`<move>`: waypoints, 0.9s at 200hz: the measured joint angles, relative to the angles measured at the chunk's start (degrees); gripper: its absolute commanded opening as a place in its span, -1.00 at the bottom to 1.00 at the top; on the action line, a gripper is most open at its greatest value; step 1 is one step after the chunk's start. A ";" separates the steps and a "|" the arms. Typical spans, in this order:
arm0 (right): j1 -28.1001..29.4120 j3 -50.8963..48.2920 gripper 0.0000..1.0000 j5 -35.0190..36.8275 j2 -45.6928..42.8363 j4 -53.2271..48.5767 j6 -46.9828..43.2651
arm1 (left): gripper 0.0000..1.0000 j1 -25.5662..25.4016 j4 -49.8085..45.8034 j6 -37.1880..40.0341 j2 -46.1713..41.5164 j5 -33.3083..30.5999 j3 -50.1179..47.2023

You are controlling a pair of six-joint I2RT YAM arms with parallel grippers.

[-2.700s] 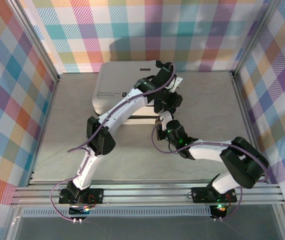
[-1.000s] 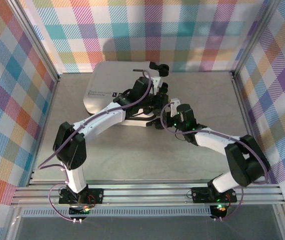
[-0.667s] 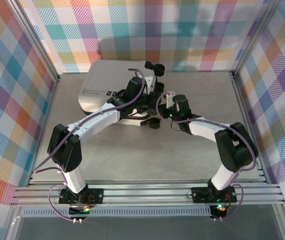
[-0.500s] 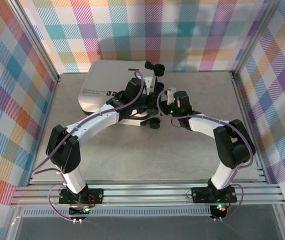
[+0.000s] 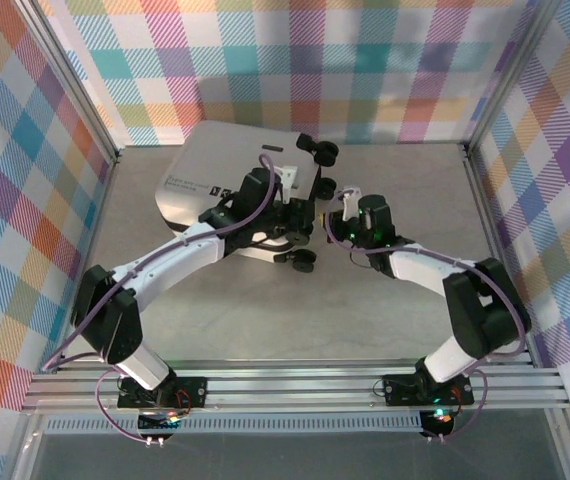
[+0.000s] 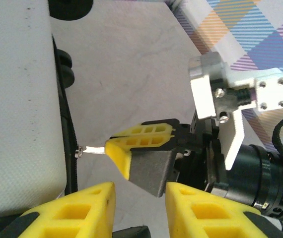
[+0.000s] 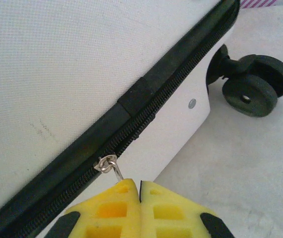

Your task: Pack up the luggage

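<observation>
The luggage (image 5: 215, 165) is a white hard-shell suitcase lying shut at the back of the table, its wheels (image 5: 317, 150) toward the right. My right gripper (image 7: 140, 186) is shut on the small metal zipper pull (image 7: 112, 171) that hangs from the black zip along the shell's edge. In the left wrist view the same yellow fingers (image 6: 141, 148) pinch the pull (image 6: 94, 150) beside the shell (image 6: 17, 99). My left gripper (image 6: 140, 210) hovers just behind them, open, with nothing between its pads. From above, both grippers meet at the suitcase's near right side (image 5: 310, 220).
A black wheel (image 7: 253, 87) sticks out close to my right fingers, and another wheel (image 5: 305, 262) sits near the front corner. Plaid walls and metal posts (image 5: 470, 150) close the table in. Bare grey tabletop (image 5: 295, 310) lies in front of the suitcase.
The right gripper has travelled with the zipper pull toward the wheel end. The left arm has stretched out lower and flatter, and the suitcase has turned slightly.
</observation>
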 measured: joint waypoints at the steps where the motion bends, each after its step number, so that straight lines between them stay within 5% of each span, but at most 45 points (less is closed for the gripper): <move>1: 0.00 -0.15 -1.00 0.00 -0.11 0.07 0.07 | -0.34 0.00 -0.02 -0.02 -0.09 0.02 -0.09; 37: -1.01 -9.03 -1.00 8.76 -7.61 -1.20 1.81 | -0.34 1.33 -3.34 0.00 -5.33 -4.55 -4.31; 91: 8.09 -13.86 -1.00 11.06 -10.95 -1.68 1.90 | -0.37 4.70 -4.63 1.22 -9.79 -10.47 -8.07; 140: 6.19 -6.95 -0.39 0.94 -5.05 -0.13 -5.77 | -0.37 5.55 -8.13 1.66 -12.09 -12.66 -8.48; 180: 4.98 0.46 -0.15 -7.10 3.41 1.88 -8.85 | -0.33 5.42 -14.40 2.34 -12.24 -12.24 -5.64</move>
